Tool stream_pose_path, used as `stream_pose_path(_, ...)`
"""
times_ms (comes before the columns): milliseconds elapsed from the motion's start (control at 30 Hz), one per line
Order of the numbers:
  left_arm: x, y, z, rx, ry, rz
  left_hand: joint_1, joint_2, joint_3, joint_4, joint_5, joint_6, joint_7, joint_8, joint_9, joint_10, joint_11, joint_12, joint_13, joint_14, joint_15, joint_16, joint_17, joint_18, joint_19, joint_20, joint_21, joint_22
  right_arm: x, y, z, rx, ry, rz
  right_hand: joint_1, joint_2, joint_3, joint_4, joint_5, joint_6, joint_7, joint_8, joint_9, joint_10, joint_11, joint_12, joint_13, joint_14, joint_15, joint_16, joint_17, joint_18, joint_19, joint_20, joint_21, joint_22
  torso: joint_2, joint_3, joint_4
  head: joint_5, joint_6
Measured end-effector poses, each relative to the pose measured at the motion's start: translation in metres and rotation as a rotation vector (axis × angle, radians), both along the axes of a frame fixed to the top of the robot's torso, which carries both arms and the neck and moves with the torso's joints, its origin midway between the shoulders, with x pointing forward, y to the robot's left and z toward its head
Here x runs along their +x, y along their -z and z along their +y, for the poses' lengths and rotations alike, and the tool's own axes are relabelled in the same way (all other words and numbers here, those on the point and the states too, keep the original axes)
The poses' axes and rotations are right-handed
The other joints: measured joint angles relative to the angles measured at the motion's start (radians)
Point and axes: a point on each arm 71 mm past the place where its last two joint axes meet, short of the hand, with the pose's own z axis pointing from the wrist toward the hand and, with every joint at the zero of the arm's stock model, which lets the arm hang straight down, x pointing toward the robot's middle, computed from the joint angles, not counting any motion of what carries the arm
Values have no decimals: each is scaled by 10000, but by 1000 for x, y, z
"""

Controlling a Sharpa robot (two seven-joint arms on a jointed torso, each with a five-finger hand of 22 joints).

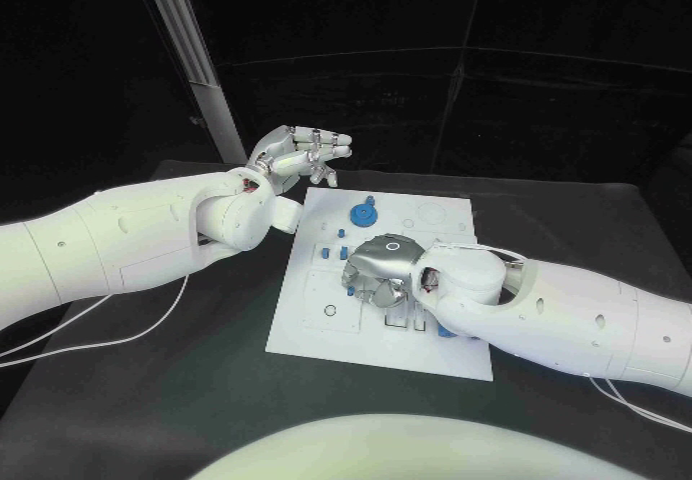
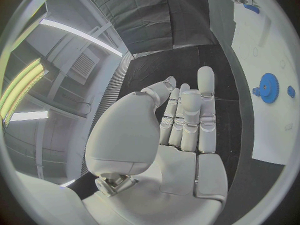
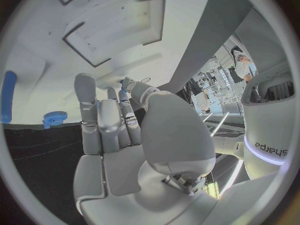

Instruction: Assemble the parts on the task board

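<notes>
- Hovering low over the middle of the task board (image 1: 325, 300), the right hand (image 1: 384, 270) has its fingers (image 3: 100, 120) curled down toward the small parts (image 1: 340, 250); whether anything is pinched cannot be told.
- Blocked sight is the likely hazard: the palm hides the slots from the head camera, so a piece could go in crooked or be knocked aside.
- The left hand (image 1: 296, 155) is raised off the board's far corner, fingers loosely apart and holding nothing, near the blue gear (image 1: 364, 213).
- The black desk (image 1: 173, 400) is wide, with white cables trailing beside both arms that could snag.
</notes>
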Motion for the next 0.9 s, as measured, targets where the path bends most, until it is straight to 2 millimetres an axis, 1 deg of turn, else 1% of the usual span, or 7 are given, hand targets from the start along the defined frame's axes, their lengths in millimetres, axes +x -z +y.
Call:
stream_pose_path(133,0,0,1,3,8,18,0,0,0,0,0,0,0,0,0,0,0,0,1,0,0,0,0,0,0,0,0,1,-3,-5,-10,444,87,-146,-39,-40,-115,21,87,0,0,0,15,0,0,81,15,0,0,0,-47,1,0,0,0,22,-1,7,0,-4,13)
stream_pose_path(267,0,0,2,8,9,36,0,0,0,0,0,0,0,0,0,0,0,0,1,0,0,0,0,0,0,0,0,1,-6,-13,-28,930,310,-267,-52,-52,-175,27,91,0,0,0,29,1,0,139,15,0,0,0,-64,0,0,0,0,46,-13,9,-8,-51,96)
stream_pose_path(467,0,1,3,13,20,66,0,0,0,0,0,0,-1,0,0,0,0,0,1,0,0,0,-22,0,0,0,0,1,9,-38,-64,1253,1184,-636,-242,-242,-574,90,91,-206,-10,-1,21,-71,-22,146,14,0,-1,-100,-254,0,-42,3,-112,-136,-25,-5,-18,-216,250)
stream_pose_path(567,0,1,4,17,30,82,0,0,0,0,0,0,0,0,0,0,0,0,2,0,0,0,-23,0,0,0,0,1,18,-45,-82,1129,1733,-734,-542,-439,-1506,363,90,-1102,-93,-1,-2,-601,-52,146,24,-275,53,-887,-1221,9,-626,16,-920,-1281,-27,-10,-35,-274,318)
stream_pose_path(667,0,1,3,12,57,93,0,0,0,0,0,0,-1,0,0,0,0,0,2,0,0,0,-24,0,0,0,0,2,24,-47,-96,907,2241,-728,-399,-296,-2799,709,140,-1350,-135,-1,24,-889,-80,332,51,-367,65,-1215,-1726,162,-678,2,-1220,-1575,-30,-12,-42,-329,375)
stream_pose_path(800,0,1,2,6,95,106,0,0,0,0,0,0,-1,0,0,0,0,0,2,0,0,0,-23,0,0,0,0,2,29,-46,-105,642,2625,-649,28,-87,-3622,1001,140,-1349,-135,-1,33,-1003,-109,587,51,-397,35,-1215,-1899,162,-630,-46,-1337,-1686,-29,-12,-48,-352,416)
stream_pose_path(900,0,1,1,-4,129,111,0,0,0,0,0,0,-1,0,0,0,0,0,2,0,0,0,-23,0,0,0,0,-4,31,-45,-107,471,2770,-581,211,38,-3818,1104,197,-1326,-157,-2,47,-1019,-125,721,51,-394,33,-1215,-1920,162,-579,-20,-1355,-1724,-27,-16,-37,-364,429)
